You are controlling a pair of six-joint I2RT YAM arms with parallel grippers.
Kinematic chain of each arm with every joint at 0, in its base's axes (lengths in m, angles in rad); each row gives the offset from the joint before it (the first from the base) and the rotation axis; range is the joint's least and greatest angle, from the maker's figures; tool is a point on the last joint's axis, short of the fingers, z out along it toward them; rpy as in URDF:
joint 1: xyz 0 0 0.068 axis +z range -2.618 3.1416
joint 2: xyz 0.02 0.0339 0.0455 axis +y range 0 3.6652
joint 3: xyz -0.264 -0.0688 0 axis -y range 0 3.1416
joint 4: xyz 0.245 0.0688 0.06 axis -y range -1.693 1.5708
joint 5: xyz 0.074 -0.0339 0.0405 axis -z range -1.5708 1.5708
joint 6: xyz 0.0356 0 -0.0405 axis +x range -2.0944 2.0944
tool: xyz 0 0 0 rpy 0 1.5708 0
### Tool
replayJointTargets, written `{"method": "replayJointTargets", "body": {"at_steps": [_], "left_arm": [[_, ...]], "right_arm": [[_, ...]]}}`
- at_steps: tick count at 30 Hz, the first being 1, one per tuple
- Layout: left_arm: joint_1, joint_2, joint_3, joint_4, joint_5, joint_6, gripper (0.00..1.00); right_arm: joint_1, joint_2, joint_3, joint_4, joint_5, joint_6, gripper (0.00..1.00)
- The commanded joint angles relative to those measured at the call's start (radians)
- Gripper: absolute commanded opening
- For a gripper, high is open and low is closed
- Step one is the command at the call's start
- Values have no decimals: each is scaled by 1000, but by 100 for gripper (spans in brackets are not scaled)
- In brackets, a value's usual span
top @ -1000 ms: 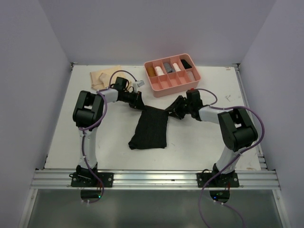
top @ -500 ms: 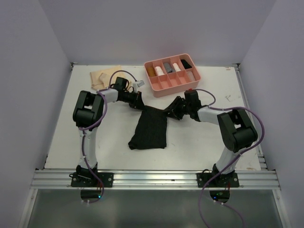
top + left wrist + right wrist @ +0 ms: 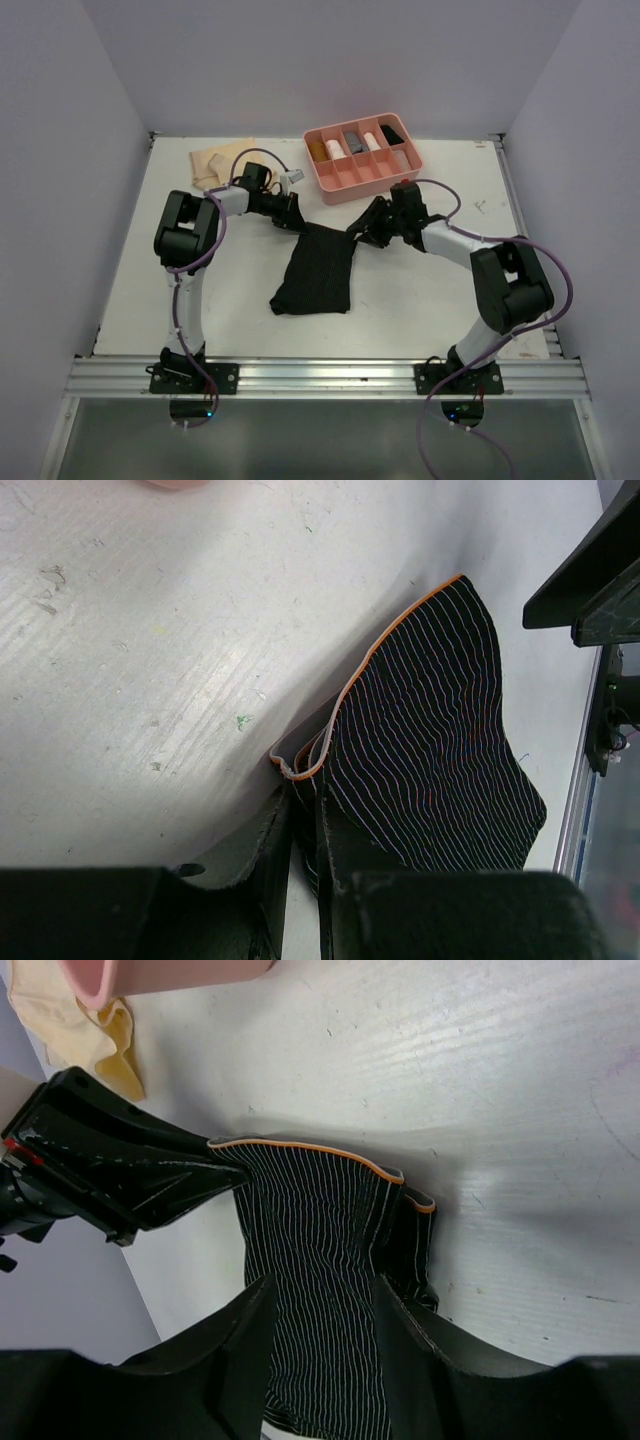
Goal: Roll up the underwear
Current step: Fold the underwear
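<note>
Moved: right arm's elbow swung out right, and the right gripper (image 3: 365, 228) edged farther. Its jaws stand half apart, straddling the black underwear (image 3: 315, 270) at mid-table. Opposite, the left gripper (image 3: 303, 798) pinches the garment's orange-trimmed far-left corner. Tan underwear (image 3: 213, 162): far left.

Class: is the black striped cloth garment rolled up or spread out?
Spread out: the black striped cloth garment lies open and flat on the white table, no roll formed.

Counter stock: one black striped underwear (image 3: 315, 275), one tan garment (image 3: 212, 162), one pink divided tray (image 3: 372, 187), six rolled pieces (image 3: 334, 149) in it; one left end effector (image 3: 293, 215), one right end effector (image 3: 368, 228).
</note>
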Motion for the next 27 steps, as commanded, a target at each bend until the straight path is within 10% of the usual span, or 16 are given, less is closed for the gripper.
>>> {"method": "replayJointTargets", "body": {"at_steps": [1,27], "left_arm": [[7,36,12,-39,-34,21,18],[7,37,15,-51,-34,31,18]], "right_arm": [[4,-5,53,-30,25,-35,47],[9,170,-9,148,-32,37,47]]}}
